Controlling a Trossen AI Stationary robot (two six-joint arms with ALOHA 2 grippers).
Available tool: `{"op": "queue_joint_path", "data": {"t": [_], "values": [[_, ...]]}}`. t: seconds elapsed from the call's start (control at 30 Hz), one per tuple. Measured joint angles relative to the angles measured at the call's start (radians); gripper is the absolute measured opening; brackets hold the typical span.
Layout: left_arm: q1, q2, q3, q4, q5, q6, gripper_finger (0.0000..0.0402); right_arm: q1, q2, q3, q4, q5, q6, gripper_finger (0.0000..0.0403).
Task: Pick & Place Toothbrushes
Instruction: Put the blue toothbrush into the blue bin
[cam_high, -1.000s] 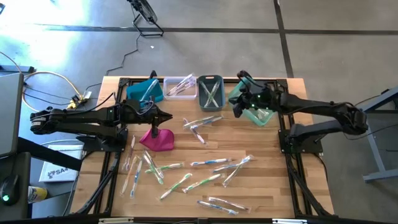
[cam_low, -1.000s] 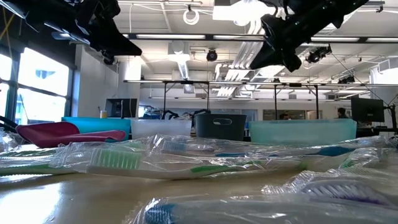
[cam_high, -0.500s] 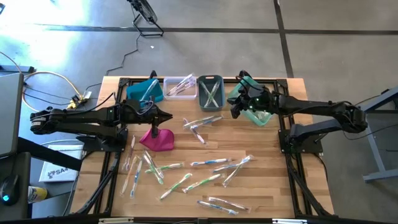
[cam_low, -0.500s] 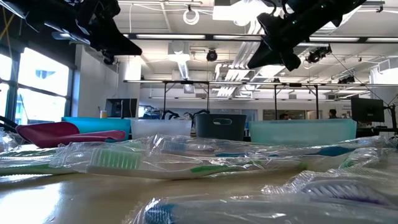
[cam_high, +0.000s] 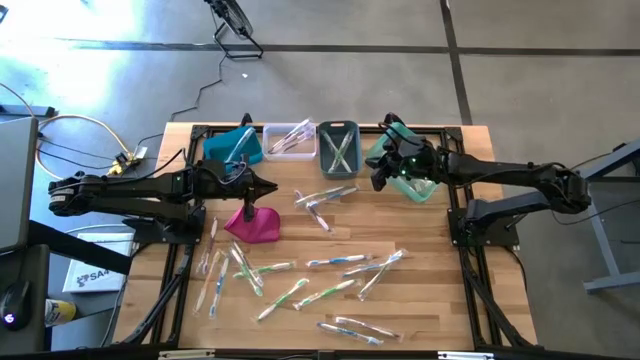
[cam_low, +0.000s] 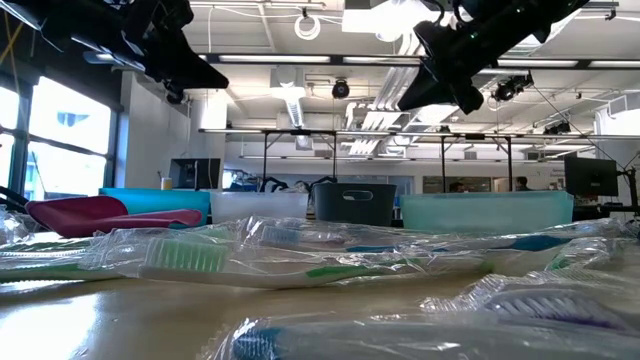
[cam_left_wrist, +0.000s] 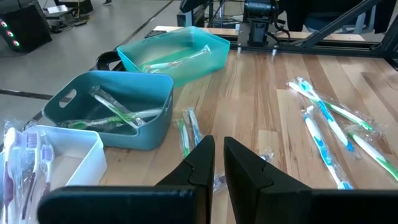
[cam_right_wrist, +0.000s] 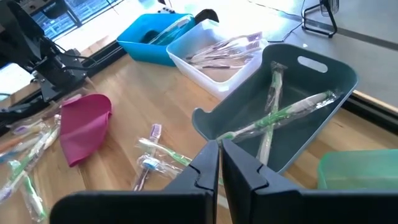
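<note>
while both fingers sets hang nearly closed, empty | right fingers (cam_high: 381, 172) by teal bin (cam_high: 425, 186) | toothbrushes (cam_high: 345, 262) in clusters on table

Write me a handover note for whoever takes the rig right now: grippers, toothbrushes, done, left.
Left gripper: shut, empty, above the magenta pouch.
Right gripper: shut, empty, beside the teal bin.
Done: toothbrushes already lie in the blue bin, clear bin, grey bin and teal bin.
Left: loose toothbrushes scattered over the table, a few close in front of the bins.
</note>
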Motion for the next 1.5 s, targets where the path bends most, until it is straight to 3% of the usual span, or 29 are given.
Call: {"op": "queue_joint_path", "data": {"t": [0.57,0.97,1.27,1.5], "values": [[0.0,0.0,0.0,-0.008,0.0,-0.001,0.0029,0.014,0.116,0.0,0.028,-0.004,-0.049,0.001],[0.0,0.0,0.0,-0.008,0.0,0.0,0.0029,0.087,0.135,0.0,0.274,-0.166,-0.216,0.001],[0.0,0.0,0.0,-0.008,0.0,0.0,0.0029,0.185,0.135,0.0,0.456,-0.161,-0.205,0.0003],[0.0,0.0,0.0,-0.006,0.0,0.0,0.0029,0.234,0.135,0.069,0.383,-0.16,-0.19,0.0003]]}}
